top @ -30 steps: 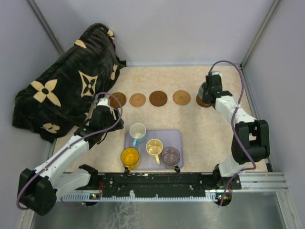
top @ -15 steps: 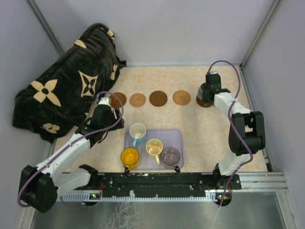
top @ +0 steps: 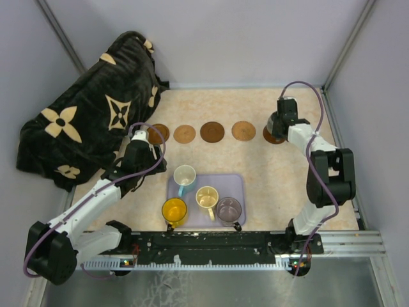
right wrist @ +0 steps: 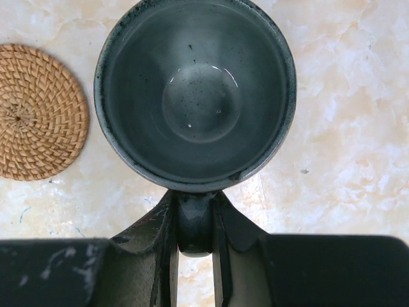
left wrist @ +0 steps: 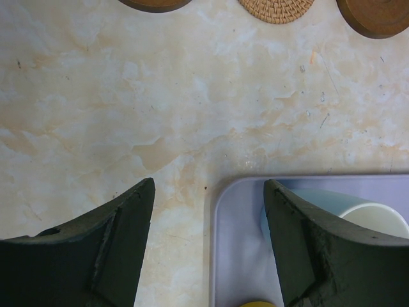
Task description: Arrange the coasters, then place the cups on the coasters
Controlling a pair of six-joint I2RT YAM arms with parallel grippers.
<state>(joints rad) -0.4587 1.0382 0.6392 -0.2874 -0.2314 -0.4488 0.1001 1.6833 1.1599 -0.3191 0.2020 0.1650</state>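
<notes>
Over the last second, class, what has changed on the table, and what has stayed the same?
The elbow of the right arm swung inward and toward the far side. The right claw barely shifted, still shut on the handle of the grey-green cup by the rightmost coaster. Nothing taken or released. The left claw stayed open by the tray; its cups stayed put.

Open tabletop (top: pixel 275 173) lies between coasters (top: pixel 212 132) and tray (top: pixel 238 184); blanket (top: pixel 89 115) blocks left.

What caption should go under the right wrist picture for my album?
Right gripper pinches the grey-green cup by its handle, beside a woven coaster.
</notes>
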